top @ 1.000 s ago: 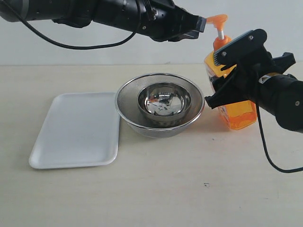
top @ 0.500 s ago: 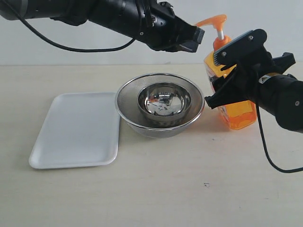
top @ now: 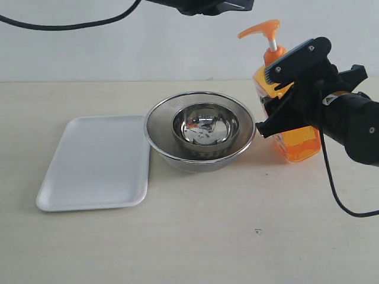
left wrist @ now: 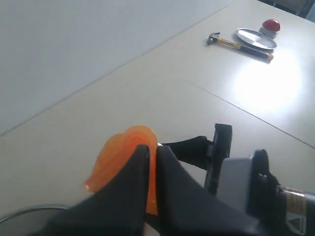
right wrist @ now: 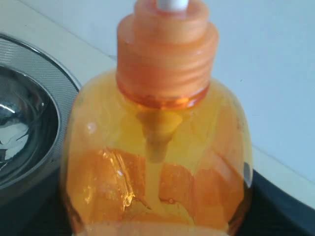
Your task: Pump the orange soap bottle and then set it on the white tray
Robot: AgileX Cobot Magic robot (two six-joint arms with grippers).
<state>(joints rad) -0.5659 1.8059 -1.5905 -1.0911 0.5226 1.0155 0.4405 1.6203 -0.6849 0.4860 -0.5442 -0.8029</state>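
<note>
The orange soap bottle (top: pixel 299 142) stands on the table right of the bowls, leaning slightly, its pump head (top: pixel 263 28) raised on a white stem. My right gripper (top: pixel 283 97) is closed on the bottle's body, one finger on each side. The right wrist view is filled by the bottle (right wrist: pixel 157 162) and its collar. My left gripper (top: pixel 228 6) is shut at the top edge, above and left of the pump head and apart from it. In the left wrist view its shut fingertips (left wrist: pixel 150 150) have the orange pump head (left wrist: pixel 118 157) just behind them. The white tray (top: pixel 95 160) lies at the left.
A steel mesh bowl (top: pixel 160 127) with a smaller steel bowl (top: pixel 204 127) inside sits between tray and bottle, close to the right gripper. The left wrist view shows a hammer (left wrist: pixel 238 44), a plate (left wrist: pixel 255 38) and a red object (left wrist: pixel 270 24) on a far table.
My left gripper has lifted from beside the pump nozzle up to the top edge of the exterior view. The nozzle now points freely leftward. The right gripper and bottle stayed put.
</note>
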